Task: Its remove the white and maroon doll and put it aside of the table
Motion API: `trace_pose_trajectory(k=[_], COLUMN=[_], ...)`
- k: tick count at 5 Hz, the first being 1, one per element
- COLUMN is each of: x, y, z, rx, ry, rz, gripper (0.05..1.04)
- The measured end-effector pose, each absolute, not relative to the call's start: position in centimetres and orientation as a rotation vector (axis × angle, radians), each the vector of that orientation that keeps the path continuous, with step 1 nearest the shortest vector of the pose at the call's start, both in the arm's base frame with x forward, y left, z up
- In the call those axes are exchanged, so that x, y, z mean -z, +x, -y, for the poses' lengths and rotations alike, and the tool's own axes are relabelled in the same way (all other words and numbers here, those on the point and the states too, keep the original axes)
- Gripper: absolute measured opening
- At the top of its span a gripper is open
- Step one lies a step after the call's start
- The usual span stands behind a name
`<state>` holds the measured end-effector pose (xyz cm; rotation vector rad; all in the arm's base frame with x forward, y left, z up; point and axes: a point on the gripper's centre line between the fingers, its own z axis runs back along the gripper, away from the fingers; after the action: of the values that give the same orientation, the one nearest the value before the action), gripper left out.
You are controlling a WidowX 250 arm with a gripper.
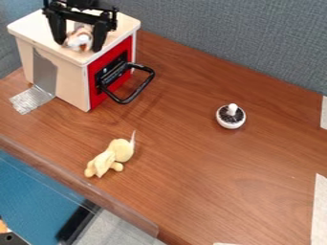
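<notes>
The gripper (pixel 80 47) hangs over the pale top of the toy oven at the upper left. Its two black fingers stand wide apart, open, one on each side of the white and maroon doll (pixel 80 40). The doll is small and lies low between them near the front corner of the oven's top; its upper part is partly hidden behind the gripper. Whether the fingers touch its sides is hard to tell.
The toy oven (pixel 60 74) has a red front with a black handle (pixel 144 88) jutting over the brown table (pixel 191 177). A yellow plush toy (pixel 114 155) lies near the front edge. A white round object (pixel 230 118) with a knob stands right of centre.
</notes>
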<state>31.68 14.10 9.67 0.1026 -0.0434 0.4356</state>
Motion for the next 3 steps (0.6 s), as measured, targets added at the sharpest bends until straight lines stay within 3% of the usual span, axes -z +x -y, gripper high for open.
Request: trace_pose_trajectory(k=[1, 2, 3], x=[-9.7, -9.9, -11.9], y=[31.4, 31.1, 30.9], z=[-13.8, -12.5, -10.0], rx=[-0.44, -0.424, -0.425], ry=[0.098, 0.075, 0.032], rz=[0.055, 0.059, 0.121], gripper=[0.687, 0.534, 0.521])
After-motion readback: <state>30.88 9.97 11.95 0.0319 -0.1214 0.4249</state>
